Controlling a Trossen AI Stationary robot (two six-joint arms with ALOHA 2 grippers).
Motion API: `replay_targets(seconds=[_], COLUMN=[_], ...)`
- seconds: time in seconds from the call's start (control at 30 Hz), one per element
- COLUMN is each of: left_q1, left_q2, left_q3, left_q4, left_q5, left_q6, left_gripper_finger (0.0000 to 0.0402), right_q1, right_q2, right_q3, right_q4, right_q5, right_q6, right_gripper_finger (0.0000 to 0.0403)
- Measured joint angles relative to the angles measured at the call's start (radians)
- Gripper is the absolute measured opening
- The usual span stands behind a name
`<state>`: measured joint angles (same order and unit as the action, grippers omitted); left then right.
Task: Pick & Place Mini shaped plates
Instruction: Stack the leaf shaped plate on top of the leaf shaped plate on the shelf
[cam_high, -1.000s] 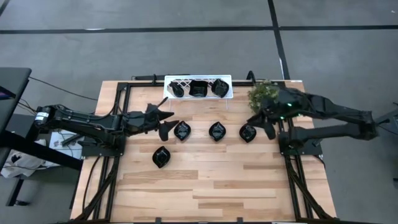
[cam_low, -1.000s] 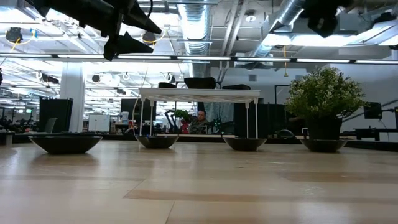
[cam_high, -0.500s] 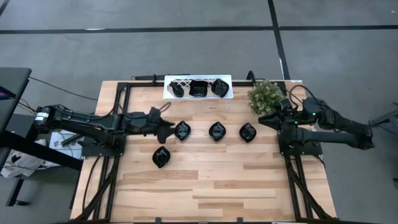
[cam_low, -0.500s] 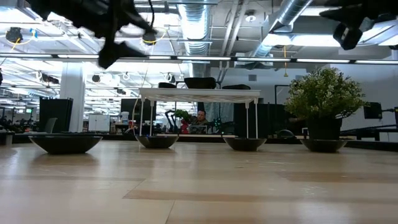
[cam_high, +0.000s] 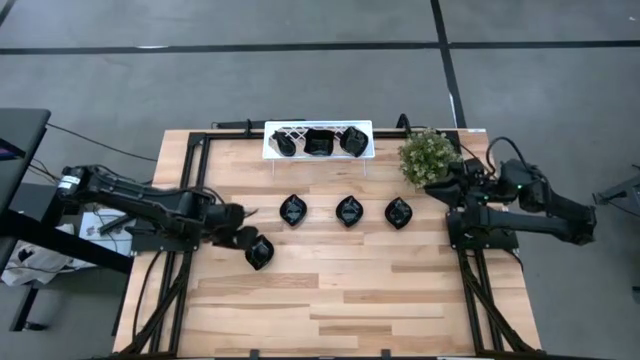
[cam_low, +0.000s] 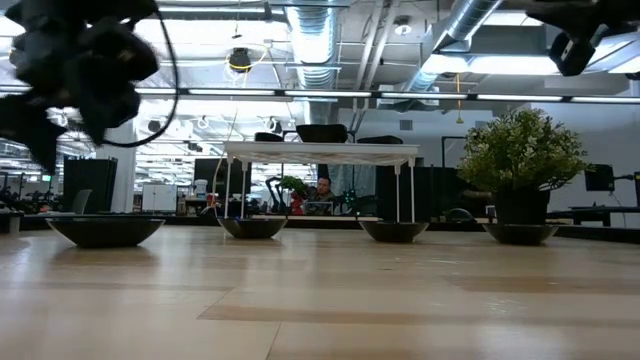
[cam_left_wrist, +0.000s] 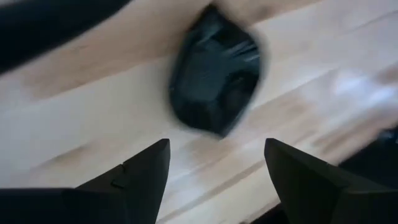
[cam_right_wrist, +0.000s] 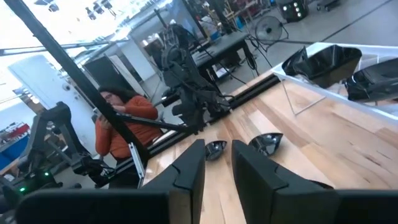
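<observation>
The left gripper (cam_high: 243, 237), fingers spread wide, hovers at centre-left just beside the lone plate (cam_high: 259, 251), likely lining up a grasp. The right gripper (cam_right_wrist: 217, 163), fingers slightly apart and empty, waits at right by the plant (cam_high: 428, 155).

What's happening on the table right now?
The left tool is open and sits right beside a lone black plate near the table's left side, with nothing held yet. Three more black plates lie in a row mid-table, and three sit on the white rack at the far edge. The right tool waits by the small plant, holding nothing.
</observation>
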<state>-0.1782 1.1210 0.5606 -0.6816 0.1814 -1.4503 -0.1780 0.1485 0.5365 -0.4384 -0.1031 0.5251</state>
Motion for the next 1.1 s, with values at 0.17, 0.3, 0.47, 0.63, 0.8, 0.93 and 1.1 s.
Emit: replay_targets(seconds=[0.17,0.3,0.47,0.63,0.8,0.93,1.1], left_q1=[-0.059,-0.064,-0.060,-0.056,-0.056,-0.056,-0.056], left_q2=[0.000,0.000,0.001,0.042,0.093,0.125,0.158], left_q3=[-0.001,-0.001,-0.001,-0.039,-0.059,-0.086,-0.119], left_q4=[-0.028,-0.025,-0.018,0.035,0.036,0.083,0.217], left_q5=[-0.106,-0.181,-0.205,-0.202,-0.207,-0.208,-0.221], left_q6=[-0.092,-0.129,-0.130,-0.145,-0.164,-0.163,-0.162], left_gripper_finger=[0.0264,0.0264,0.0264,0.0264,0.0264,0.0264,0.0264], right_q1=[0.000,0.000,0.000,0.000,0.000,0.000,0.000], right_q2=[0.002,0.002,0.002,0.002,0.002,0.002,0.002], right_q3=[0.000,0.000,0.000,0.000,0.000,0.000,0.000], right_q4=[-0.012,-0.031,-0.075,-0.119,-0.105,-0.105,-0.104], right_q5=[0.000,0.000,0.000,0.005,0.007,0.007,0.008], right_q6=[-0.003,-0.038,-0.040,-0.011,-0.010,-0.010,-0.008], right_gripper_finger=[0.0075,0.0075,0.0075,0.0075,0.0075,0.0075,0.0075])
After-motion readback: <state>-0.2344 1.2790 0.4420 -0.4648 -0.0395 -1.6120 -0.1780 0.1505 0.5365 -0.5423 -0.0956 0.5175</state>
